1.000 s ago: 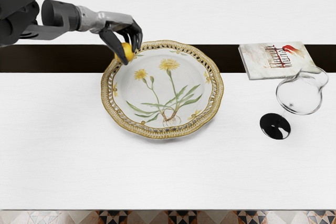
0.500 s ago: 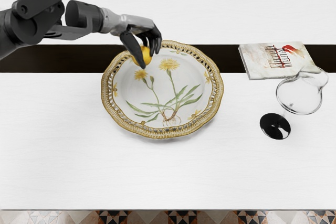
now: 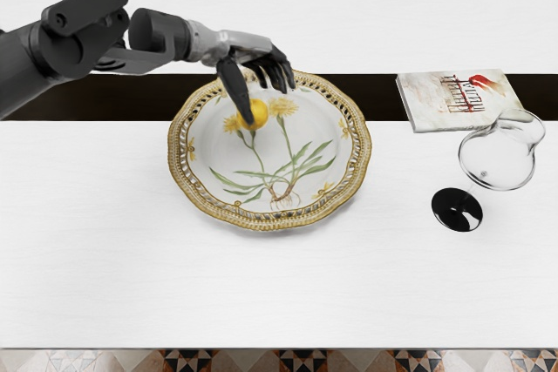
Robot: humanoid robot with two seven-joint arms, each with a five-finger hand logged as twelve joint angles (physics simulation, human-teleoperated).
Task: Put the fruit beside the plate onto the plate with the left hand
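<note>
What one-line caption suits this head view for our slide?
Left hand with fingers spread, yellow fruit at its thumb tip, over the flowered plate.

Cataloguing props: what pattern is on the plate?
Plate: yellow flowers, green leaves, gold rim; head view.

The left arm [image 3: 83, 32] has dark grey cylindrical joints and a silver wrist; the left hand [image 3: 253, 67], above the plate [image 3: 359, 141], is black.
</note>
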